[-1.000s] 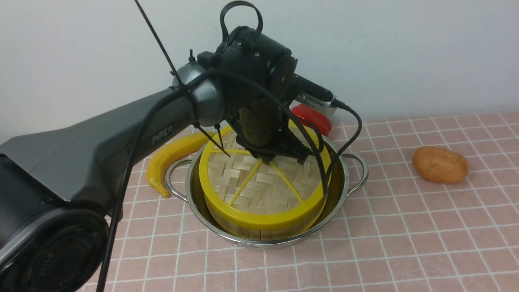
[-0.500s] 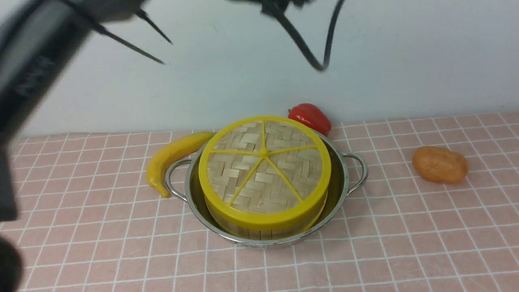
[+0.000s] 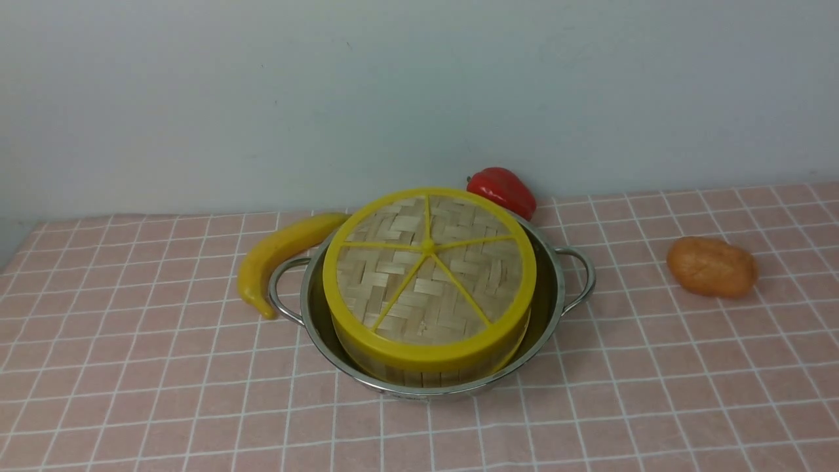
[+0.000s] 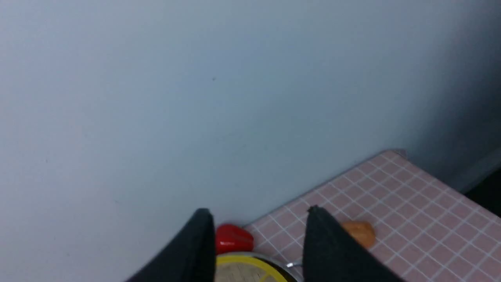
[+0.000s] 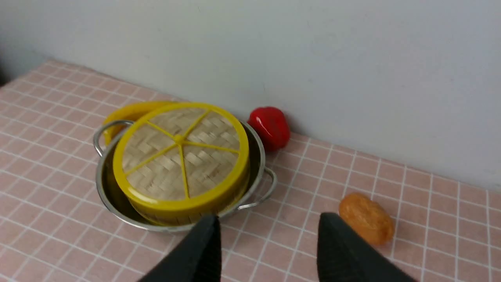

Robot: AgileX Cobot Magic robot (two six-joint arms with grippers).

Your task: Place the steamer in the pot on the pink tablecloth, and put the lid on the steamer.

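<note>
The left fingers (image 4: 197, 250) and right fingers (image 5: 205, 250) stand apart, empty, with the lid (image 3: 427, 269) ahead of both, seated on the steamer (image 3: 419, 375) inside the pot (image 3: 549, 295).

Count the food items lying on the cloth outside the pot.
3: yellow banana left of the pot, red pepper behind it, orange lump far right. The pot could hide more.

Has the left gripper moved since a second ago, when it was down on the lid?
Yes. The left gripper has lifted up off the lid and withdrawn out of the front view, while the pot and lid stayed in place.
</note>
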